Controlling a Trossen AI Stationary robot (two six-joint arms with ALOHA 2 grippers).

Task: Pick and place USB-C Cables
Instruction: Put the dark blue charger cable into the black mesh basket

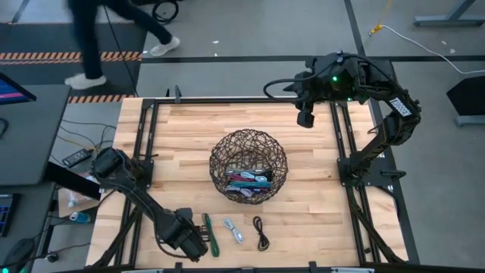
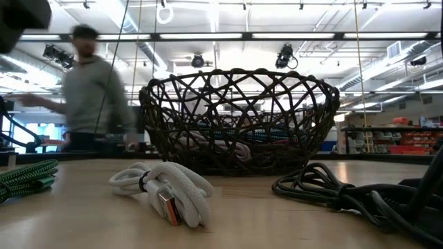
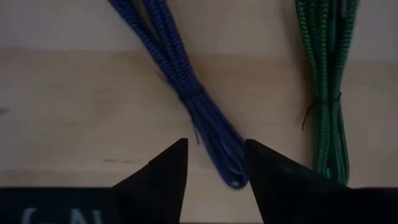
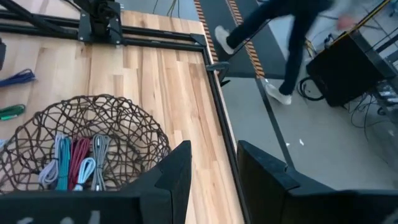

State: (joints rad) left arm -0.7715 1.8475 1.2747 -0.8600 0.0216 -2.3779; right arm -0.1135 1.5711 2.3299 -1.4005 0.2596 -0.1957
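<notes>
Your left gripper [image 3: 214,168] sits low at the near edge of the table [image 1: 318,220], fingers apart with a gap between them, nothing clamped. The looped end of a blue-purple cable [image 3: 186,93] lies right in that gap, on the wood.

Loose cables on the table, count four: the blue-purple one under your left gripper, a green one [image 1: 210,232] just beside it, a white one [image 1: 233,230], and a black one [image 1: 261,232] furthest toward your right side. All four lie apart from each other, between the near edge and the wicker basket [image 1: 220,152].

The basket is mid-table. Inside is a stack of bundled cables [image 1: 250,182]; the right wrist view shows at least four, teal, red and pale ones, side by side. Exact count can't be told.

Your right gripper [image 4: 211,168] hangs high over the far right corner of the table, fingers apart, empty.

One person [image 2: 86,90] is walking beyond the far side of the table.
</notes>
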